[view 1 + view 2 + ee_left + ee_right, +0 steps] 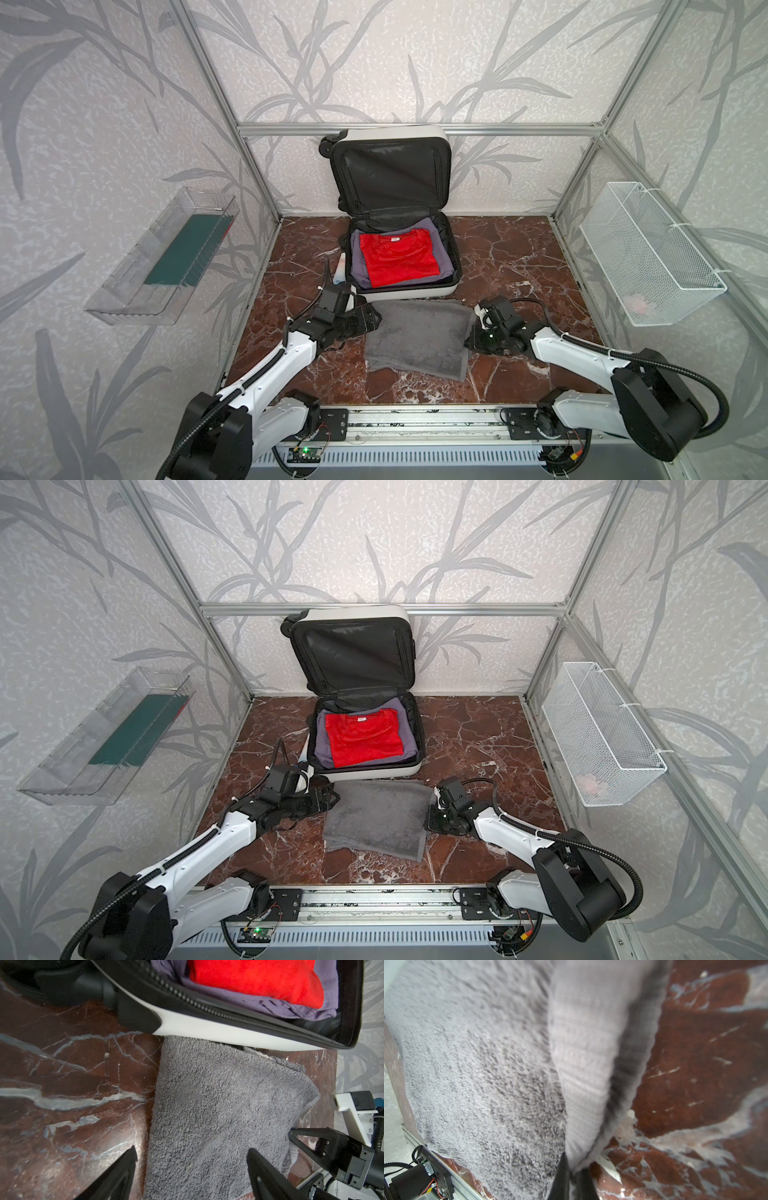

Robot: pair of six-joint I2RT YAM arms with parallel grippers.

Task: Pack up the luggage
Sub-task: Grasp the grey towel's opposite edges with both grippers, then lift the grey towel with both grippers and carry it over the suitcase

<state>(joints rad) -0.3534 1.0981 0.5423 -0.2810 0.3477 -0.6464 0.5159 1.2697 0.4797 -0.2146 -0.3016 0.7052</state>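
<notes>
The small white hard-shell suitcase (405, 293) lay open, a folded red shirt (397, 259) atop a purple garment (361, 270) inside it, just beyond the left pincer (192, 1150), which gaped astride one edge of a flat grey terry towel (419, 336) on the red marble tabletop (519, 257), the right pincer (573, 1165) clamped tight on the opposite edge.

Illumination is bright, diffuse and even, with soft shadows on the red-brown marble-pattern tabletop (519, 257); both top views bow toward the edges, and the grey terry towel (591, 1064) blurs close to the right wrist lens.
</notes>
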